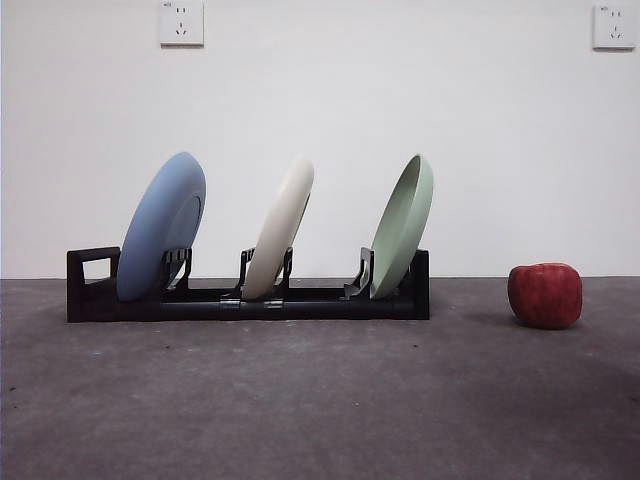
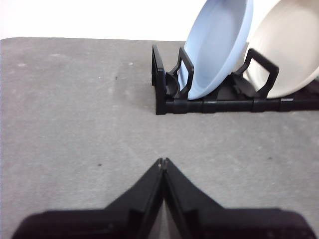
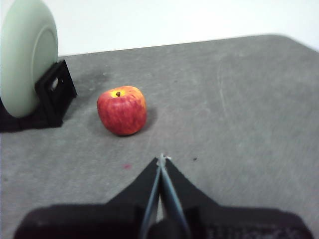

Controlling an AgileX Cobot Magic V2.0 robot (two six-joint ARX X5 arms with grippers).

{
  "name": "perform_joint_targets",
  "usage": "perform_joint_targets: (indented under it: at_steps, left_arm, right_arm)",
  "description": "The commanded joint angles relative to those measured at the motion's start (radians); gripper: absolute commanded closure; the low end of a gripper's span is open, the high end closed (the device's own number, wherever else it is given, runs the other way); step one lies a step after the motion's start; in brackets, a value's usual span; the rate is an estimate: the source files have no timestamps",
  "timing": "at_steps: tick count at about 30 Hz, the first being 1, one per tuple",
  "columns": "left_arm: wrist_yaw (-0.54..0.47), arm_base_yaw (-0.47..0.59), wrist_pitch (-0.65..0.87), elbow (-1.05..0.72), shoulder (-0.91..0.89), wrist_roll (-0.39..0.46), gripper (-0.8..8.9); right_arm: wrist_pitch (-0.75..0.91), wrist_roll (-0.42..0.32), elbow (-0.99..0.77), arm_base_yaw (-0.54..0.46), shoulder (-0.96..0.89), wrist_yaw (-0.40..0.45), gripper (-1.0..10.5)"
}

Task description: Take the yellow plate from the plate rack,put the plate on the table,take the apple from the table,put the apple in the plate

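Yellow plate (image 1: 281,226) stands on edge, tilted, in the plate rack (image 1: 300,300).

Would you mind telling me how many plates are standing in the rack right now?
3, all leaning upright in the plate rack: the blue plate at the handle end, the yellow plate in the middle, and the green plate at the end nearest the apple. None appears hidden.
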Motion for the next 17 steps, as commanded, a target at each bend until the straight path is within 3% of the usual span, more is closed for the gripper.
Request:
perform_joint_targets:
  at_steps: [1,6,11,17]
  left_arm:
    - [0.040,0.002,-0.008,0.048,0.003,-0.035,8.18]
    - [0.107,0.002,-0.014,0.184,0.047,-0.037,8.18]
    - [0.130,0.002,-0.014,0.333,0.162,-0.038,8.18]
    - [0.270,0.002,-0.023,0.522,0.369,-0.042,8.18]
  right_arm:
    - [-0.048,0.160,0.035,0.000,-0.002,0.000,9.6]
    - [-0.132,0.242,0.145,0.000,-0.001,-0.008,9.5]
    - [-0.144,0.244,0.262,0.000,0.021,-0.037,9.6]
    - [-0.234,0.243,0.428,0.000,0.121,-0.069,9.5]
